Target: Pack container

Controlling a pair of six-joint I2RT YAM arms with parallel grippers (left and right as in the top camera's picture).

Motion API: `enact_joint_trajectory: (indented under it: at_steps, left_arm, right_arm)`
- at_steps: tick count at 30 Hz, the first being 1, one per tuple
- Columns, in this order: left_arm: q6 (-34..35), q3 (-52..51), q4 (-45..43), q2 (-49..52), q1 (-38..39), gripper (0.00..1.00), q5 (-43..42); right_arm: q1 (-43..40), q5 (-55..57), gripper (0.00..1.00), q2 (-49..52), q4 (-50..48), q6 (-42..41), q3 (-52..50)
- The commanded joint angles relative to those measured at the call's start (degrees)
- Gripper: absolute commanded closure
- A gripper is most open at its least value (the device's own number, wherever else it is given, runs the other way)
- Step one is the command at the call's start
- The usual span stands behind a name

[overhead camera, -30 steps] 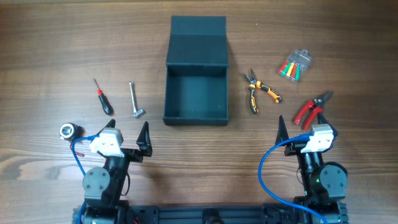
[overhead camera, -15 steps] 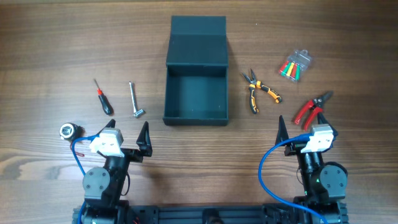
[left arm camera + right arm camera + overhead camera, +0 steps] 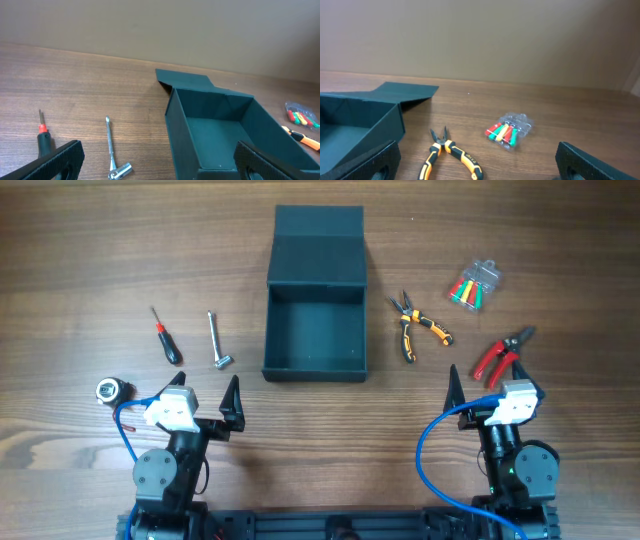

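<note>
The dark teal-black container (image 3: 271, 330) stands open at the table's middle, its flap lid (image 3: 318, 245) folded back on the far side, and nothing lies inside it. My left gripper (image 3: 205, 395) hovers open near the front edge, left of the box. The left wrist view has its fingertips (image 3: 56, 159) wide apart, with the container's wall (image 3: 177, 130) ahead on the right. My right gripper (image 3: 487, 385) is open too, at the front right. Beyond it in the right wrist view lie the box's corner (image 3: 375, 130) and the orange-black pliers (image 3: 452, 155).
Left of the box lie a black-handled screwdriver (image 3: 165, 337), a metal socket wrench (image 3: 217, 342) and a small round silver object (image 3: 112, 389). To its right are the pliers (image 3: 418, 328), a clear pack of coloured bits (image 3: 474, 285) and red cutters (image 3: 500, 353).
</note>
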State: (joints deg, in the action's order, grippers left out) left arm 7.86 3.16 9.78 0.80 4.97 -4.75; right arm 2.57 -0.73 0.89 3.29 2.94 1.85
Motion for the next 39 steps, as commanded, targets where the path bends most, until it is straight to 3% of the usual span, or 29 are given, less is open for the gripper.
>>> enact_joint_trajectory:
  at_steps: [1,25,29,35,39]
  left_arm:
    - [0.3,-0.4,-0.3,-0.4,0.2,0.0,-0.1]
    - [0.3,-0.4,-1.5,-0.4,0.2,0.0,-0.1]
    - [0.4,-0.4,-1.4,-0.4,0.2,0.0,-0.1]
    - [4.2,3.3,0.4,0.6,0.2,0.0,-0.5]
    - [6.1,11.8,5.6,5.8,0.2,0.0,-0.5]
  right_arm:
    - [0.0,0.7,0.0,-0.7,-0.2,0.0,0.0]
    - [0.0,-4.3,0.0,-0.7,-0.1,-3.5,0.1]
    - [0.0,-6.0,0.0,-0.6,0.0,-8.5,0.1]
    - [0.0,-10.9,0.0,5.2,0.7,-13.6,2.8]
    - [0.0,-12.3,0.0,15.1,4.1,-13.6,11.5]
